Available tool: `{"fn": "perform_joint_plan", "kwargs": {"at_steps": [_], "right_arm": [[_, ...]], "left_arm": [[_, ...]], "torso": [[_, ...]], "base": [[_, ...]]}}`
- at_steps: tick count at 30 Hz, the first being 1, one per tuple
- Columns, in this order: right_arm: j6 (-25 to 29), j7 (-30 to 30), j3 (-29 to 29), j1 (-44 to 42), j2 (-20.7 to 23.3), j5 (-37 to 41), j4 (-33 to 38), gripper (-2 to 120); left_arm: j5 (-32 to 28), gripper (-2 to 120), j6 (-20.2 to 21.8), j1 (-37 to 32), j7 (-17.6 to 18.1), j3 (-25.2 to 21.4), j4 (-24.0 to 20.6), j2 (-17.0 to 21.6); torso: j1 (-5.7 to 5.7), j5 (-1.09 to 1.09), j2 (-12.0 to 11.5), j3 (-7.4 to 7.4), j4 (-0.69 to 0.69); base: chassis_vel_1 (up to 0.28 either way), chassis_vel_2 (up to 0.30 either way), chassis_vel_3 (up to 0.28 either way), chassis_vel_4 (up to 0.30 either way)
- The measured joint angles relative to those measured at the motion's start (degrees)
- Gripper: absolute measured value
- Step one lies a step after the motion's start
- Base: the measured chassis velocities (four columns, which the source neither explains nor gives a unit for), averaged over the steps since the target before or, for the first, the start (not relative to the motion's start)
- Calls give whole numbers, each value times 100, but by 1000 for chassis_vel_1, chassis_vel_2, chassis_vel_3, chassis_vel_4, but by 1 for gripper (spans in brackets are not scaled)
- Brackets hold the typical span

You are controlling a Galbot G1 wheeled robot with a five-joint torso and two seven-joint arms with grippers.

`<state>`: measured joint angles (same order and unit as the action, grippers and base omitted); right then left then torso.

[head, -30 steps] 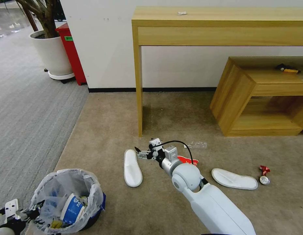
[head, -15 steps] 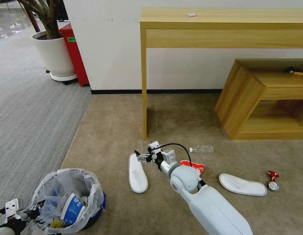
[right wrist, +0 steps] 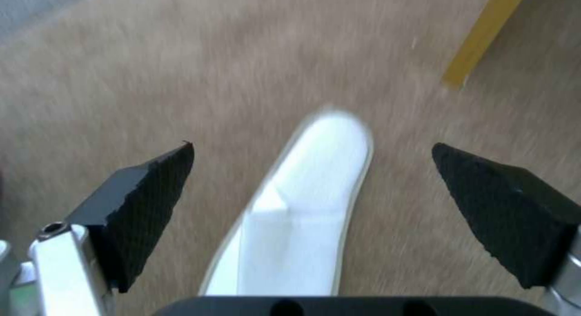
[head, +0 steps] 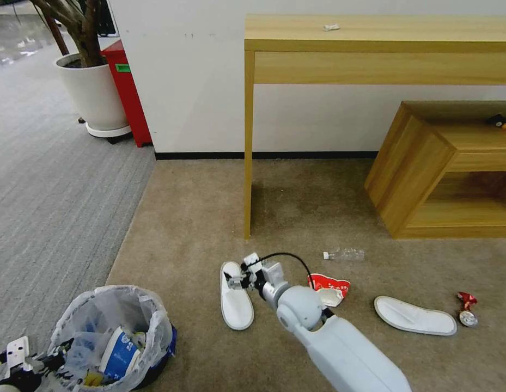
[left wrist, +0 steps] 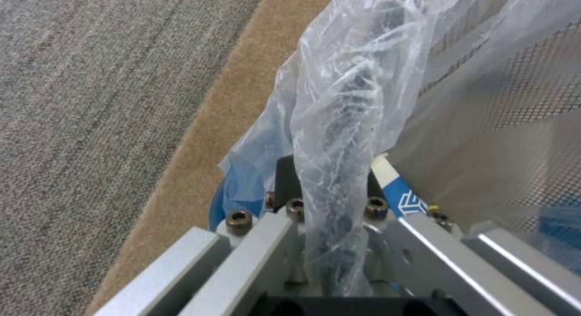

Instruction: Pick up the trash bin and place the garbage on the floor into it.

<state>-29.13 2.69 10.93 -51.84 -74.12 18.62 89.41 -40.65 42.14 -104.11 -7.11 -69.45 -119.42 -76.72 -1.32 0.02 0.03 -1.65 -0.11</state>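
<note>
In the head view, the small round black trash bin [head: 114,340] with its crinkly translucent white liner sat low on the robot's left on the flat beige-brown carpet floor [head: 198,218], while the right gripper [head: 235,279] hung over the upper end of the nearer white slipper [head: 236,296]. The left wrist view showed the left gripper [left wrist: 330,211] with fingers clenched on the bin's bag-covered rim. In the right wrist view the black fingers [right wrist: 151,207] stood spread wide to either side of the slipper [right wrist: 302,216], which looked light and soft, likely best pinched across its narrow width.

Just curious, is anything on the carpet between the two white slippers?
Yes. In the head view a crushed red cup lies between the near slipper and far slipper, beside the right arm.
</note>
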Motion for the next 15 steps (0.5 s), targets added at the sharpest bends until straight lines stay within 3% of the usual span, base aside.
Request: {"fn": "perform_joint_plan", "kwargs": {"at_steps": [6, 8, 10, 15], "right_arm": [[-275, 75, 130, 115, -176, 90, -412, 100], [-774, 323, 255, 244, -334, 415, -669, 100], [-904, 436, 298, 281, -388, 515, -770, 100], [-963, 505, 327, 303, -465, 480, -979, 100]], "left_arm": [[-4, 0, 0, -13, 0, -38, -6, 5], [1, 0, 0, -8, 0, -40, -15, -14], [1, 0, 0, -4, 5, -35, -24, -23], [-63, 0, 0, 60, 14, -31, -42, -4]], "torso": [[0, -1, 0, 0, 0], [0, -1, 0, 0, 0], [0, -1, 0, 0, 1], [0, -1, 0, 0, 1]], "base": [[0, 0, 0, 0], [0, 0, 0, 0], [0, 0, 0, 0], [0, 0, 0, 0]]}}
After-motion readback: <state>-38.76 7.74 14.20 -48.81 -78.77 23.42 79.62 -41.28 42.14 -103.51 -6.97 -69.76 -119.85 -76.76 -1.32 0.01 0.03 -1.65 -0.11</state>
